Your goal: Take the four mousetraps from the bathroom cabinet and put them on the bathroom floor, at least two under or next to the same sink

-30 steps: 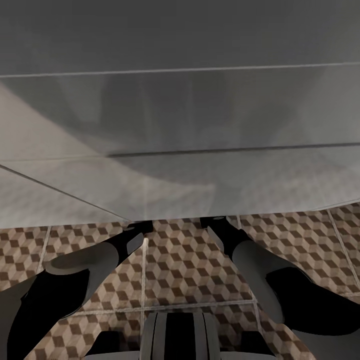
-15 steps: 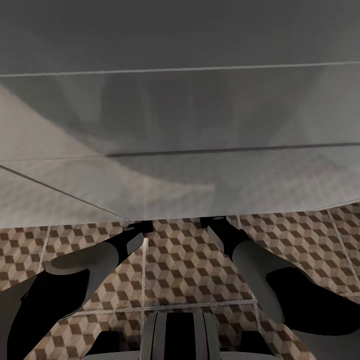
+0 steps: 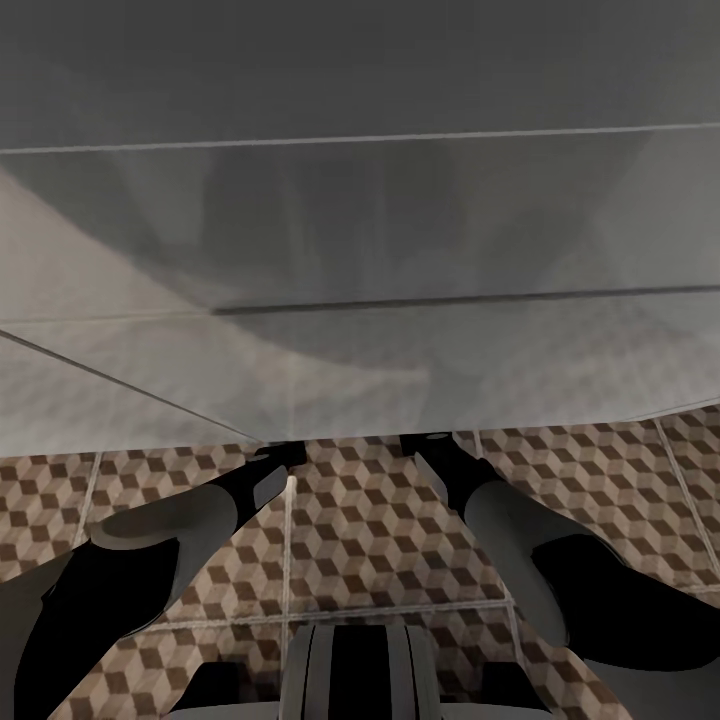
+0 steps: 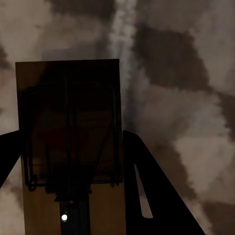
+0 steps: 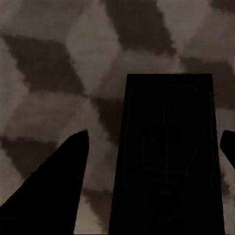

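Note:
A tan mousetrap [image 4: 68,122] with thin metal wire parts lies between the fingers of my left gripper [image 4: 71,134], both fingers tight against its long edges, just above the cube-patterned bathroom floor [image 4: 186,98]. A second, shadowed mousetrap [image 5: 166,156] lies flat on the floor [image 5: 63,73] between the spread fingers of my right gripper [image 5: 156,133], with a clear gap to one finger [image 5: 54,186]. In the head view both arms reach under the white sink unit [image 3: 360,250], whose lower edge hides the grippers.
The sink unit's broad glossy grey-white face takes up the upper part of the head view, close in front of me. Cube-patterned floor tiles [image 3: 380,530] show below it around my forearms [image 3: 200,510] and my trunk [image 3: 360,670].

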You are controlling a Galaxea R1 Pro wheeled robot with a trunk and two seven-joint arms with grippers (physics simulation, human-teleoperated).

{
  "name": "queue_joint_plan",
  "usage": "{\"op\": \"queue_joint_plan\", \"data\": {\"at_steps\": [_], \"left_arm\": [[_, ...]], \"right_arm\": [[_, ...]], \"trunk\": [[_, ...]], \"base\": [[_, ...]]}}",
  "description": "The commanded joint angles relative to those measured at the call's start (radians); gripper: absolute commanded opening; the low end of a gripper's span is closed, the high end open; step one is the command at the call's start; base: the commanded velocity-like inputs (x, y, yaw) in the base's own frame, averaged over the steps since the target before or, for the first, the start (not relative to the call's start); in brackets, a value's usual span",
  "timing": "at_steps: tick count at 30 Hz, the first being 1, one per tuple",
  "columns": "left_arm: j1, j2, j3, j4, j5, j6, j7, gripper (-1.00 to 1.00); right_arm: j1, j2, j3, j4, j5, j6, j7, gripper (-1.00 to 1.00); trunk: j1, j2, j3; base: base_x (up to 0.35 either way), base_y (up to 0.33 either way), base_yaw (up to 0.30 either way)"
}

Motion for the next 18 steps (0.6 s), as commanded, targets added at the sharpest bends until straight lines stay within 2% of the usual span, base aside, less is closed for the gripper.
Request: {"op": "queue_joint_plan", "data": {"at_steps": [1,18], "left_arm": [[0.0,0.0,0.0,0.0,-0.003,0.001,0.0,-1.0],[0.0,0.0,0.0,-0.001,-0.003,-0.003,0.001,-1.0]], "right_arm": [[0.0,0.0,0.0,0.0,0.0,-0.001,0.0,1.0],[0.0,0.0,0.0,0.0,0.0,-0.027,-0.001,1.0]], "trunk": [[0.0,0.0,0.0],[0.0,0.0,0.0]], "base": [[0.0,0.0,0.0],[0.0,0.0,0.0]]}}
